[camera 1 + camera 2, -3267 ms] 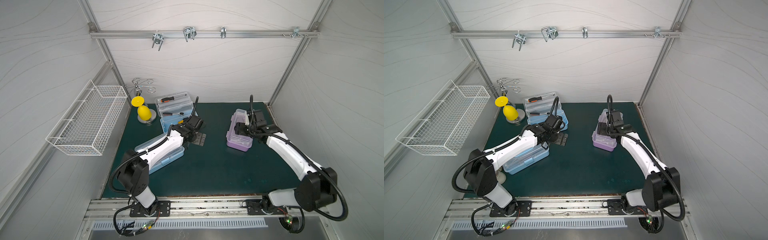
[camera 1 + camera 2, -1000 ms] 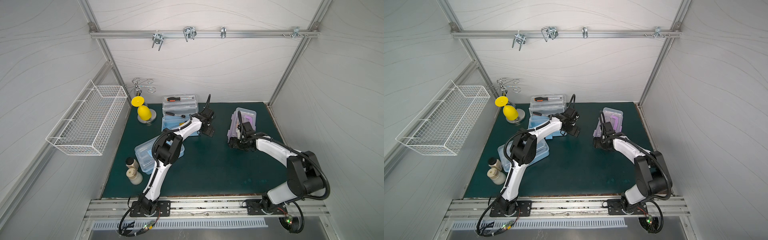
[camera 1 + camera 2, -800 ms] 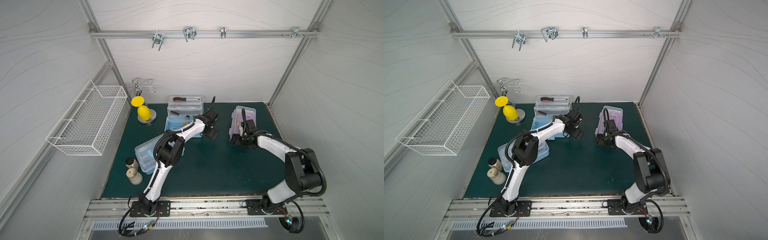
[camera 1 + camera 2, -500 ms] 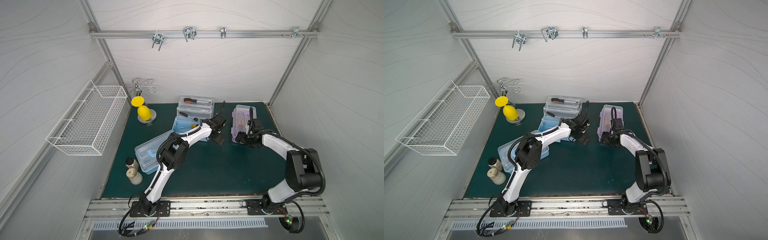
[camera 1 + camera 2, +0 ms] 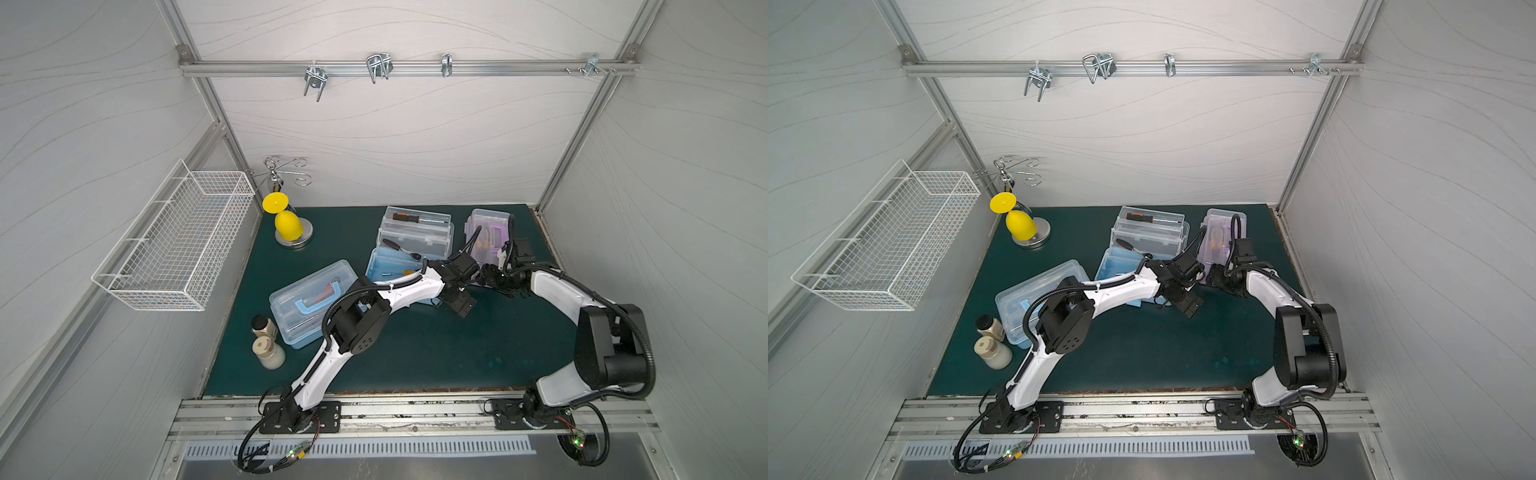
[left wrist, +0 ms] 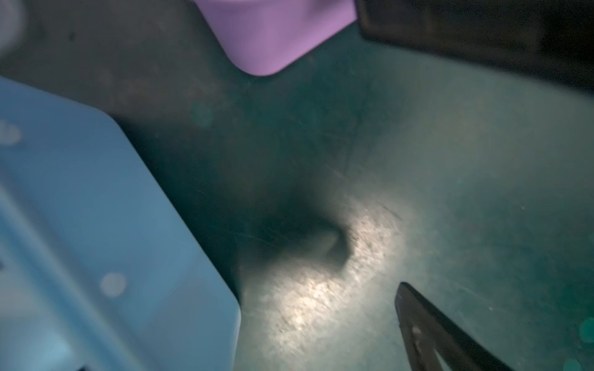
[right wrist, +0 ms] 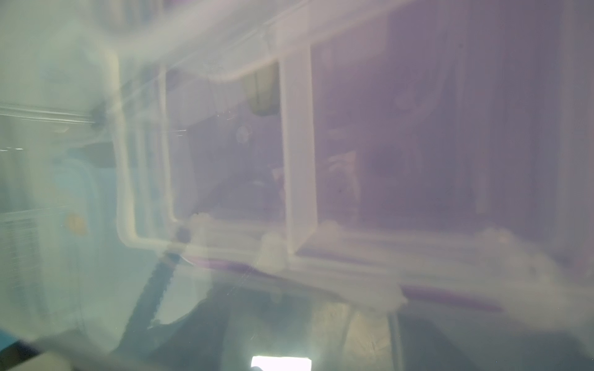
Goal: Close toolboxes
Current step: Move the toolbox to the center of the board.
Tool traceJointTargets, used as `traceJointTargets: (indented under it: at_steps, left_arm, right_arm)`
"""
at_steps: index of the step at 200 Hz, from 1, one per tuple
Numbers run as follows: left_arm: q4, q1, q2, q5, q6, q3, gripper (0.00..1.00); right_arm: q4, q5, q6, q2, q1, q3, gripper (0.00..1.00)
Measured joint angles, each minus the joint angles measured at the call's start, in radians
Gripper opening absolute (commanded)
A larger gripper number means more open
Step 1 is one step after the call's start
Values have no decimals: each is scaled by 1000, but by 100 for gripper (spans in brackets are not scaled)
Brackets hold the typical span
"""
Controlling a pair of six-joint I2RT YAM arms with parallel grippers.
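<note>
At the near left of the table (image 5: 415,353), one light-blue toolbox (image 5: 309,293) lies with its lid down; I count it done.

Mid-table, the left claw (image 5: 459,306) sits low over bare table, just beside the near corner of the second light-blue toolbox (image 5: 387,265). As far as I can tell it touches neither that box nor the purple one. In the left wrist view two fingers show well apart, so I read the jaws as apart and empty.

The second box is the open one. Its clear lid (image 5: 415,237) stands up on the far side, with a screwdriver (image 5: 401,217) lying in it.

Further right, the right claw (image 5: 489,277) is pushed up against the near end of the purple toolbox (image 5: 486,230), jaws spread wide. The right wrist view is filled with blurred clear plastic, and I cannot see that the claw grips anything. The purple lid looks down; I cannot read the latch.

Judgement: the step in hand is finishing the purple box. Next, a claw has to get behind the far edge of the upright lid, tip it forward onto the base, then press it down to seat.
</note>
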Motion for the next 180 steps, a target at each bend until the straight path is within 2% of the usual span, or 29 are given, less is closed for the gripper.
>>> traceJointTargets:
  at_steps: [83, 180]
  left_arm:
    - [45, -67, -90, -4, -43, -143, 98]
    - [53, -183, -118, -27, -85, -183, 98]
  right_arm:
    - [-26, -48, -8, -115, 0, -5, 74]
    - [-84, -103, -30, -166, -1, 1, 71]
